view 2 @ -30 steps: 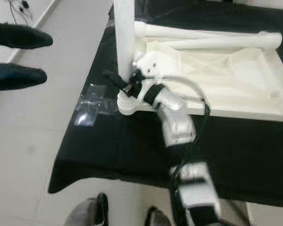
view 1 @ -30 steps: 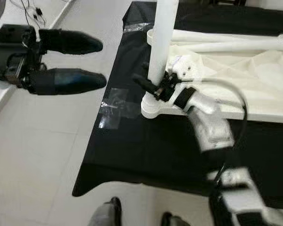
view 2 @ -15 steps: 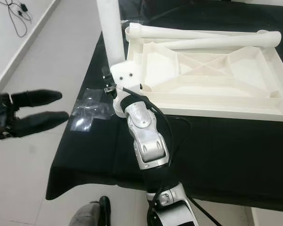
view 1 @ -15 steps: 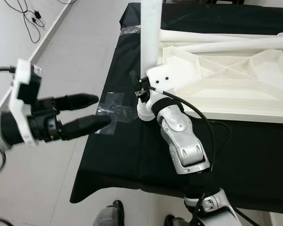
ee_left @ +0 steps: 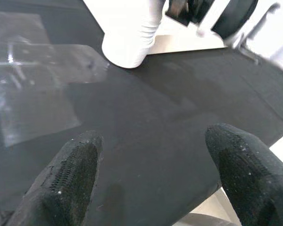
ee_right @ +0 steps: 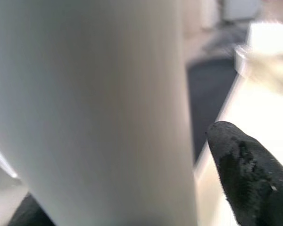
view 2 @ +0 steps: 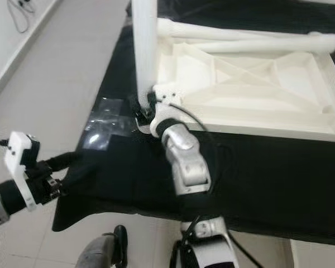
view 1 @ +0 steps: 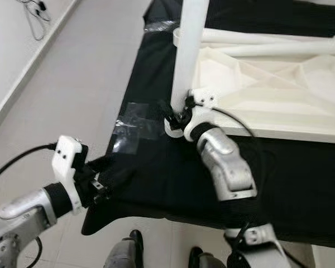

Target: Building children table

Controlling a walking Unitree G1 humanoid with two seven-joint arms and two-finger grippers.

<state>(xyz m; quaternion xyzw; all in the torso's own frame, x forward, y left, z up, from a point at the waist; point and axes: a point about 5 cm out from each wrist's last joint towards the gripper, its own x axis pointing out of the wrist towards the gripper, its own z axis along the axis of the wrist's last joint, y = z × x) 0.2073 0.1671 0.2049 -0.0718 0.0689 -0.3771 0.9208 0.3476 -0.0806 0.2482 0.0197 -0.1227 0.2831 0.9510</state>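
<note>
My right gripper [view 2: 146, 109] is open around the upright leg [view 1: 188, 53] at the tabletop's [view 2: 257, 84] near-left corner.
My left gripper [view 1: 109, 170] hovers open over the black cloth's [view 1: 173, 178] near-left edge.

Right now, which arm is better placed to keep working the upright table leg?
Right. The right gripper is at the base of the upright leg, jaws around it. The left gripper hangs low over the black cloth, jaws open.

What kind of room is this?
Probably a home or test room set up for assembly: a pale tiled floor, a black cloth taped down, and an upturned white table with one leg standing.
</note>
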